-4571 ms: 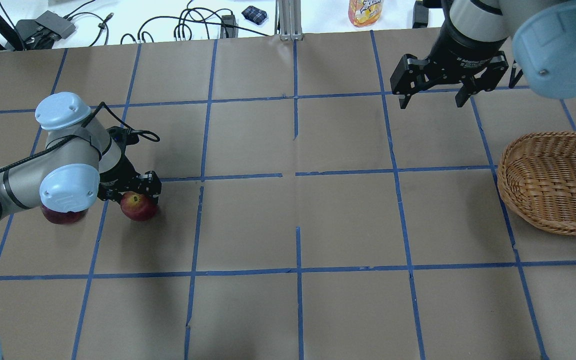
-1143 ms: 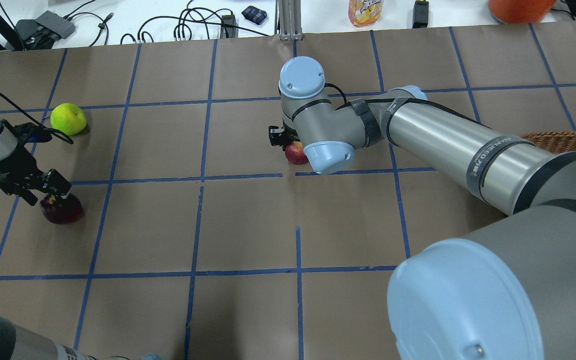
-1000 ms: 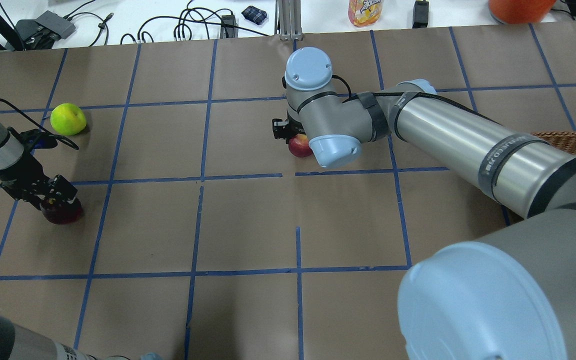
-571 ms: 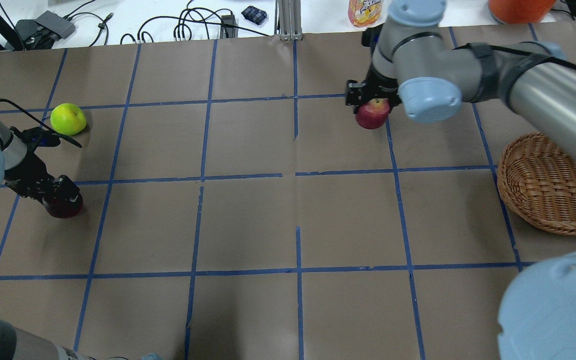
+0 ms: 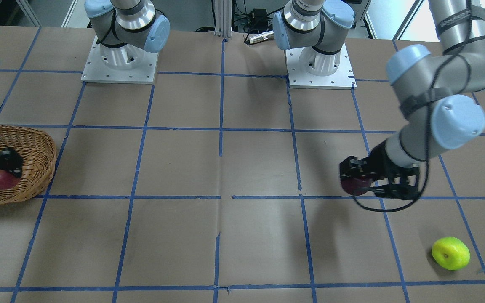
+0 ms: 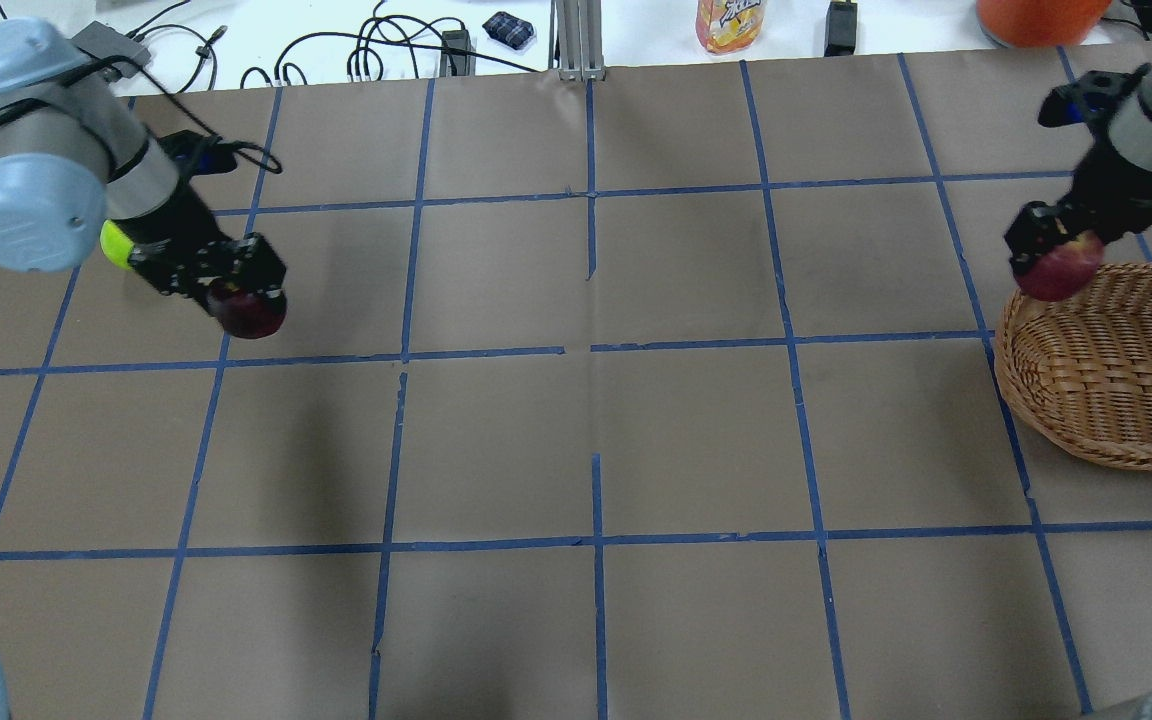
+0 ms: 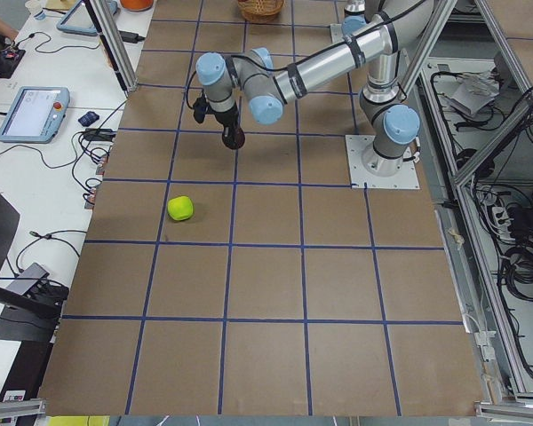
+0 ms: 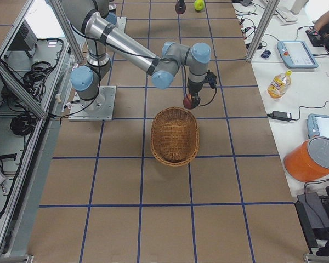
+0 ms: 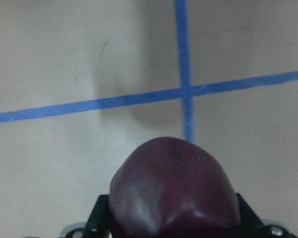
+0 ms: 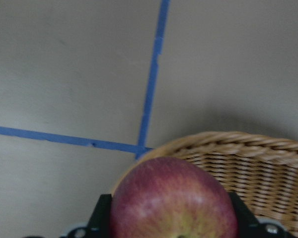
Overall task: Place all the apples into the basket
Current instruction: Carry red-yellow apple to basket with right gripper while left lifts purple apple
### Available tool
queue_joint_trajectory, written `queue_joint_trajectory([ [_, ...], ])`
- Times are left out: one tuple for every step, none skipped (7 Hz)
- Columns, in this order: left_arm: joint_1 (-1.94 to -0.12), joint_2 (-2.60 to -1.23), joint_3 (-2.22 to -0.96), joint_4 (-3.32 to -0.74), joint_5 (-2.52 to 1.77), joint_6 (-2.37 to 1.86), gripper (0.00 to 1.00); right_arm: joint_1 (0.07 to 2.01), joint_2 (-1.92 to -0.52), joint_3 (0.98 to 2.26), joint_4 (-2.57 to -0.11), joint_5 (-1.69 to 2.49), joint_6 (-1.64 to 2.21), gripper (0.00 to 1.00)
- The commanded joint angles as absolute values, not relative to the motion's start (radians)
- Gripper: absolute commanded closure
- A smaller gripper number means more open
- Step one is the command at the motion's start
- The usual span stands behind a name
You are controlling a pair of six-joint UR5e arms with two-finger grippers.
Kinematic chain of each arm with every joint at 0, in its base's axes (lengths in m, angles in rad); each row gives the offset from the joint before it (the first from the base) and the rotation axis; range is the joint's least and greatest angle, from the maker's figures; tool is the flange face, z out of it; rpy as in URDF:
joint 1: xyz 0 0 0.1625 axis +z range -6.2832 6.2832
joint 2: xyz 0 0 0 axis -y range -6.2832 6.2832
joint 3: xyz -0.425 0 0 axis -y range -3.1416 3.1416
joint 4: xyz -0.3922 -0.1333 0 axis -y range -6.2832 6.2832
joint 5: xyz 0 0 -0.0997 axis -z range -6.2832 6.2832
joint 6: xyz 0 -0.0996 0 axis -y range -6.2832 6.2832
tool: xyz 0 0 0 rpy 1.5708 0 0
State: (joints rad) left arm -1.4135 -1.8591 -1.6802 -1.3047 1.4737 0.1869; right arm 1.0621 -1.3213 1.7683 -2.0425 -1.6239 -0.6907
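While both arms are loaded, only one fruit sits on the counter [image 6: 696,440]. Near right: shallow oval tan wicker basket [image 6: 1116,375], nothing lying in it yet. Right hand [image 6: 1056,250] is clamped on the red apple with yellowish blush [image 6: 1058,272], hanging over the basket's left rim; the right wrist view shows wicker directly below the fruit. Judged step: lower and let go.

Further out, far left: left hand [image 6: 241,292] is closed round the dark purple-maroon apple [image 6: 248,310], pinched at the sides. Its shadow on the paper suggests it is lifted clear of the counter. It is well apart from the basket, so a long carry to the right remains.

Farthest, left: bright lime-green apple [image 5: 450,253] lies loose on the counter, tipped with one end facing outward, untouched. The overhead view has it mostly hidden behind the left arm.

Handling, as a guess: apples are firm, smooth-skinned and round, of moderate weight. They slip if pinched off-centre, roll once released and bruise if dropped. Best hold is across the widest middle, from above. The wicker is stiff but light and may shift if bumped.
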Motion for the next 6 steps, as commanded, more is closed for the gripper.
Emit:
queue_joint_trajectory([
  [-1.712,-1.940,-1.658,-1.080,1.402,-0.277,1.00,0.826,-1.289,1.840,-2.200,-1.585,-0.965,0.33],
  [-1.771,-1.981,-1.658,-1.016,1.378,-0.401,1.00,0.772,-1.255,1.853,-2.248,-1.575,-1.010,0.33],
  [-1.788,-2.026,-1.663,-0.997,1.379,-0.411,1.00,0.759,-1.255,1.859,-2.234,-1.559,-1.040,0.06],
  [-1.821,-2.057,-1.660,-0.933,1.379,-0.423,1.00,0.759,-1.258,1.868,-2.229,-1.555,-1.101,0.00],
  [-1.848,-2.098,-1.661,-0.843,1.378,-0.413,0.72,0.765,-1.279,1.867,-2.215,-1.555,-1.109,0.00],
  [-1.864,-2.124,-1.661,-0.807,1.384,-0.463,0.18,0.794,-1.349,1.855,-2.094,-1.546,-1.092,0.00],
])
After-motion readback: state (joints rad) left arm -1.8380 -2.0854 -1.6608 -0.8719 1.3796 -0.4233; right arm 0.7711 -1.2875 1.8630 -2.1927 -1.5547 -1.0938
